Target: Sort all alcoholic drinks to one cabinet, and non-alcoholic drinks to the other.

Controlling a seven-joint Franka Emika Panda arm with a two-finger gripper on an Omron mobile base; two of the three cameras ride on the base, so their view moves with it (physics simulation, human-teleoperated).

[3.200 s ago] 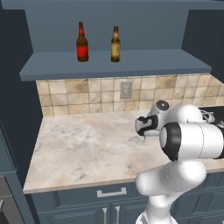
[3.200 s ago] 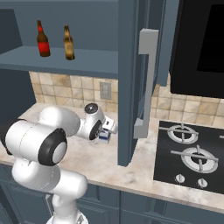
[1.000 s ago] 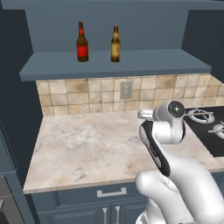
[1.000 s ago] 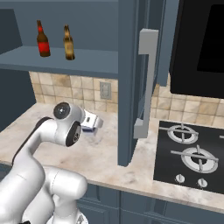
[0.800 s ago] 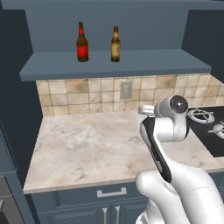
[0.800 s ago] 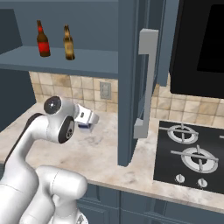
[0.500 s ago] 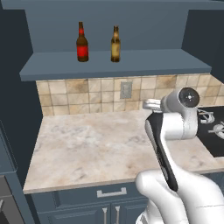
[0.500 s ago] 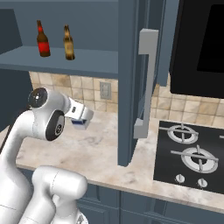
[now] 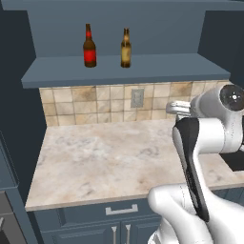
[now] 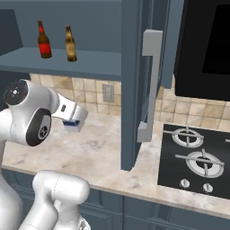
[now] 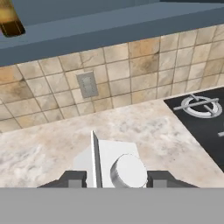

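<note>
We see the arm swing up off the surface (image 9: 109, 157), claw (image 10: 74, 120) clamped on a white carton (image 11: 114, 164). Red-label bottle (image 9: 89, 46) and tan-label bottle (image 9: 126, 48) wait on the shelf (image 9: 157, 67) at eleven o'clock, so the carton probably belongs in the other cabinet.

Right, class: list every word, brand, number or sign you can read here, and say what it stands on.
None can be read.
Red-label beer bottle: label is a plain red patch, no letters visible.
Tan-label beer bottle: label too blurred to read.
Stove knobs: no markings legible.
</note>
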